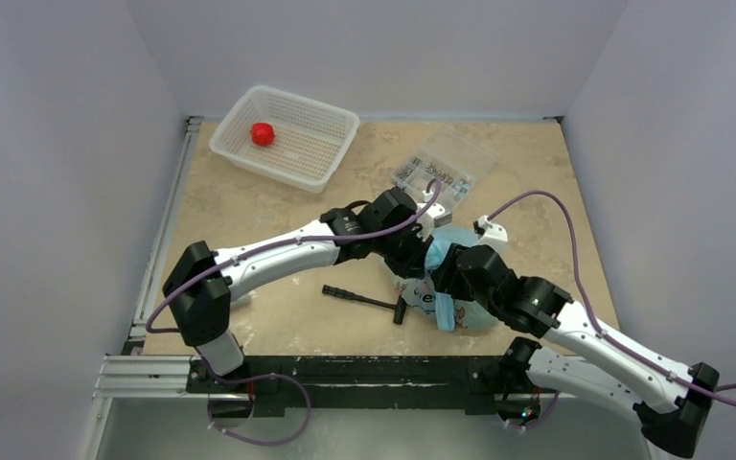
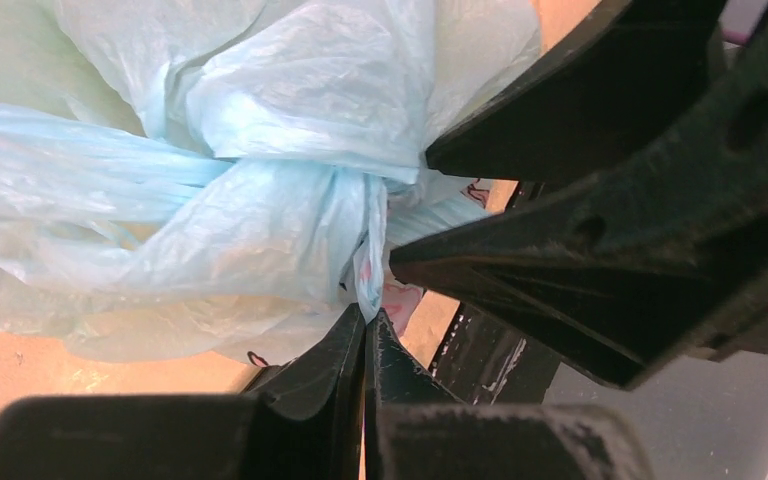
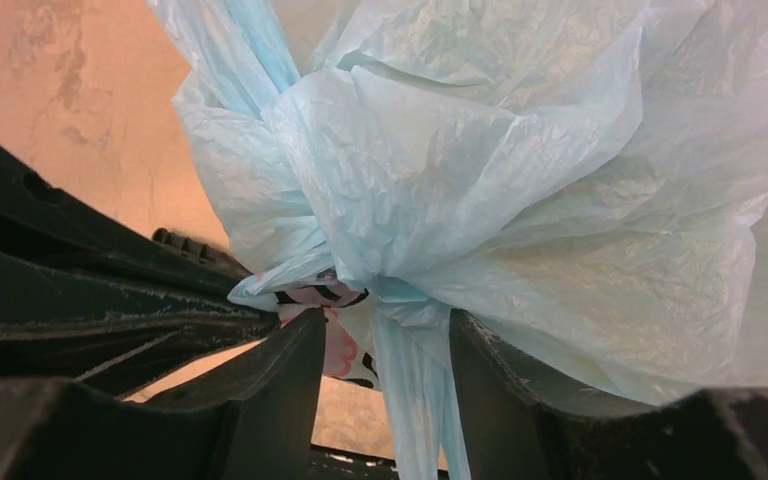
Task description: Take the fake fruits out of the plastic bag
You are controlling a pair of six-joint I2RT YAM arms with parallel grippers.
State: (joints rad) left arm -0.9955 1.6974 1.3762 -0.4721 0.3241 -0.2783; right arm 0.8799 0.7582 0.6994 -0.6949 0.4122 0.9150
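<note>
Top external view: the light-blue plastic bag (image 1: pixel 474 316) lies on the table (image 1: pixel 249 206) near the front edge, with both wrists crowded over it. The left jaws are clenched on a thin fold at the bag's bunched top. The right jaws stand apart, straddling a twisted strand of the bag. One red fake fruit (image 1: pixel 263 133) sits in the white mesh basket (image 1: pixel 331 158), well apart. A black tool (image 1: pixel 362 299) lies just left of the bag.
</note>
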